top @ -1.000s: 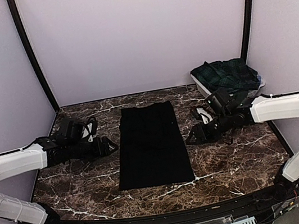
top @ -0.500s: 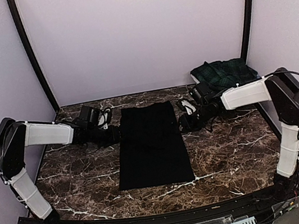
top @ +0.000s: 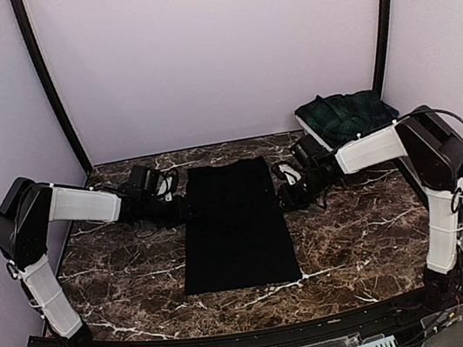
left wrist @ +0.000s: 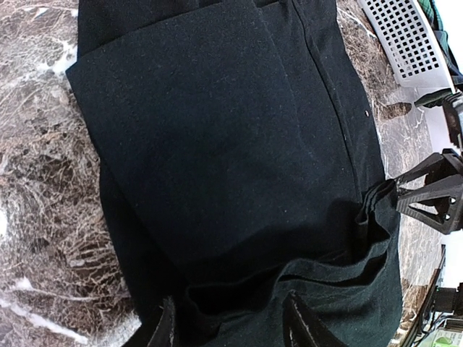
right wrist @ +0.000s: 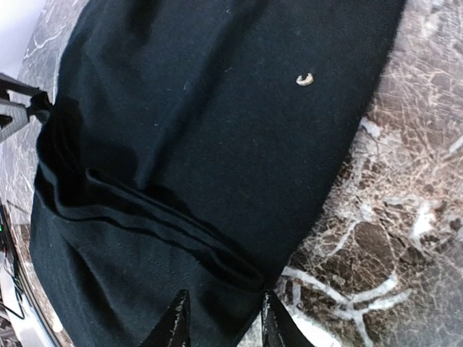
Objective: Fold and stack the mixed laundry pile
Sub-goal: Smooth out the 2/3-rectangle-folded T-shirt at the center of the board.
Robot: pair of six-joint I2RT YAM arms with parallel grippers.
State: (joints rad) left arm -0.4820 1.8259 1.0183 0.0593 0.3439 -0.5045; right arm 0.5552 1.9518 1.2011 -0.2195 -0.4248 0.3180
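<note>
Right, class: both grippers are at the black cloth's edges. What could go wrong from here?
1. The left gripper and right gripper straddle several stacked layers of the black cloth; catching only some would likely undo the fold.
2. The right arm passes close to the white basket; swinging back might nudge it.

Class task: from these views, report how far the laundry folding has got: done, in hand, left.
Done: the plain black cloth piece lies flat as a long layered strip. In hand: left gripper and right gripper set their jaws astride its opposite edges near the middle; grip unclear. Remaining: its cross fold, then the dark green tartan garment heaped in the white perforated plastic basket; nothing stacked.
</note>
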